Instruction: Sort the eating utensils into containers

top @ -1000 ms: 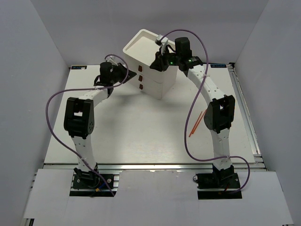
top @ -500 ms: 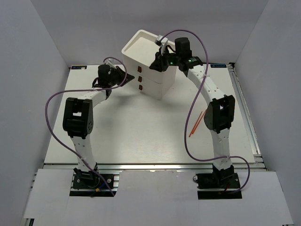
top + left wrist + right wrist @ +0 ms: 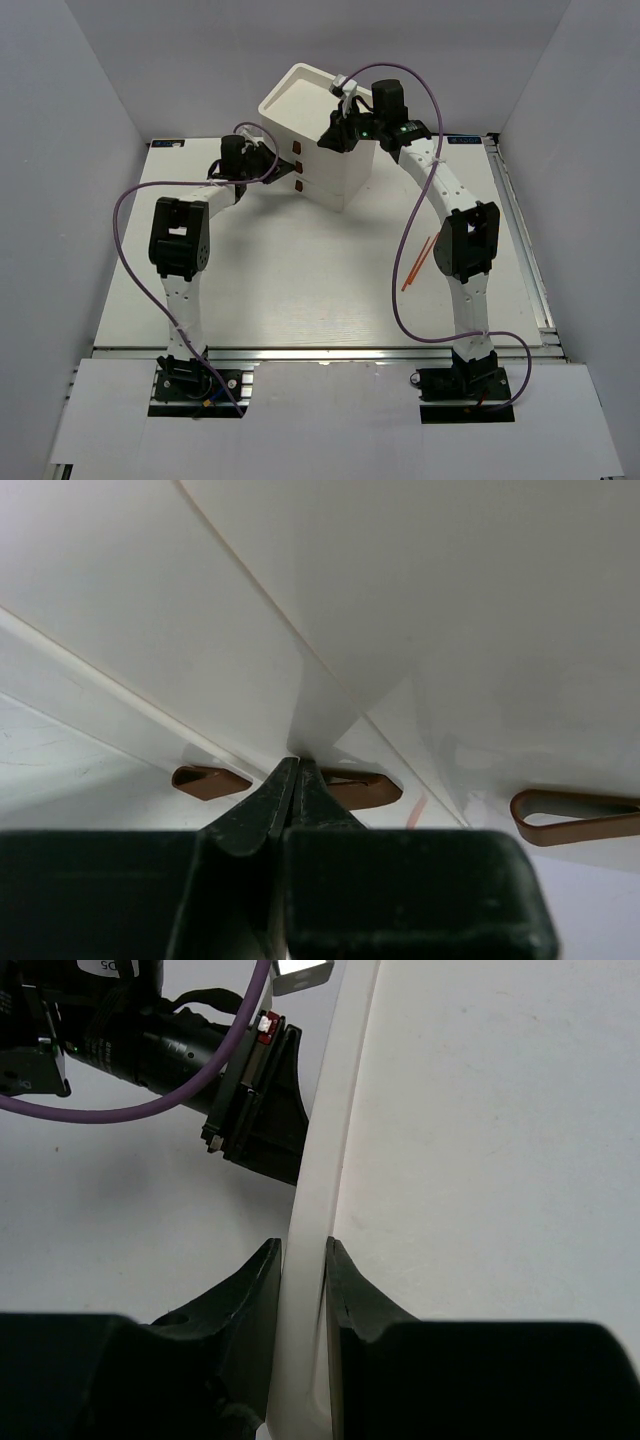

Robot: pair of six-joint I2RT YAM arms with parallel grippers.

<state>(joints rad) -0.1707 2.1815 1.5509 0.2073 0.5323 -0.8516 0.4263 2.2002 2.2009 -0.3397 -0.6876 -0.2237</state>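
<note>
The white three-drawer unit [image 3: 335, 175] stands tilted at the back of the table, its open top tray [image 3: 300, 90] facing up. Three dark red pulls [image 3: 297, 166] line its front. My right gripper [image 3: 338, 130] is shut on the top tray's white rim [image 3: 335, 1110], one finger on each side. My left gripper [image 3: 280, 165] is shut, its tips [image 3: 295, 768] at the middle pull. Two orange chopsticks [image 3: 415, 262] lie on the table by the right arm. No forks or knives are in view.
Grey walls enclose the table on three sides. The left arm's wrist and purple cable [image 3: 150, 1050] sit close beside the unit. The right arm reaches over the table's right side above the chopsticks.
My left gripper has moved right, up to the drawer fronts, and its elbow has swung in. The right gripper has kept its hold on the rim.
</note>
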